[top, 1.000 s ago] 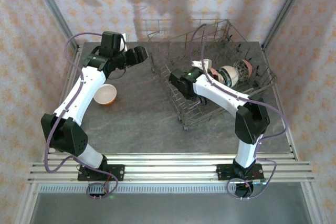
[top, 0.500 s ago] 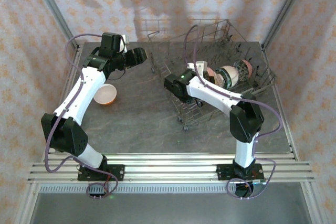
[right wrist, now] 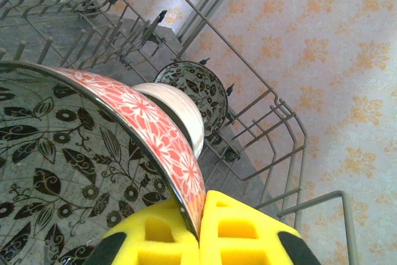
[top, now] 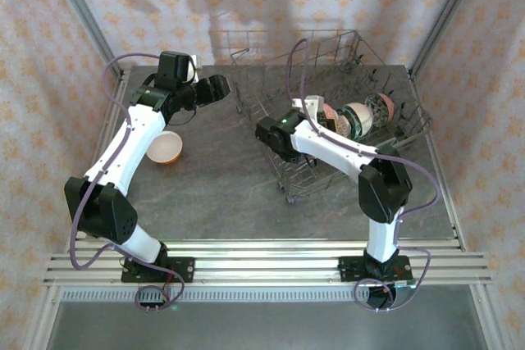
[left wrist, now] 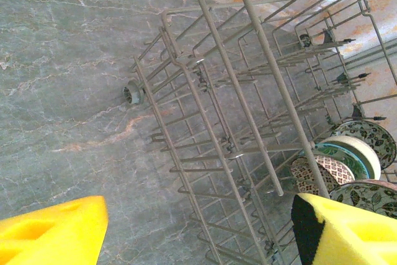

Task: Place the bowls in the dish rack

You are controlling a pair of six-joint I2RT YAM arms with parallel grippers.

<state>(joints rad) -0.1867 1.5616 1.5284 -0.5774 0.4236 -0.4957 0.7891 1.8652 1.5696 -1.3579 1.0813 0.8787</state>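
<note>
Top view, left arm: bent at the elbow, my left gripper [top: 220, 87] faces the rack [top: 328, 71], jaws apart and empty.
Right arm: folded over the rack; my right gripper [right wrist: 200, 224] pinches the red bowl [right wrist: 158, 131] by its rim among the tines, beside a white bowl [right wrist: 180, 113].
Outside the rack: orange bowl [top: 164, 147] on the table [top: 230, 178], beside my left arm.

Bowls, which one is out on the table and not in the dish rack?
The white bowl with the orange outside, sitting open side up on the table beside the left arm. The other bowls stand on edge inside the dish rack.
</note>
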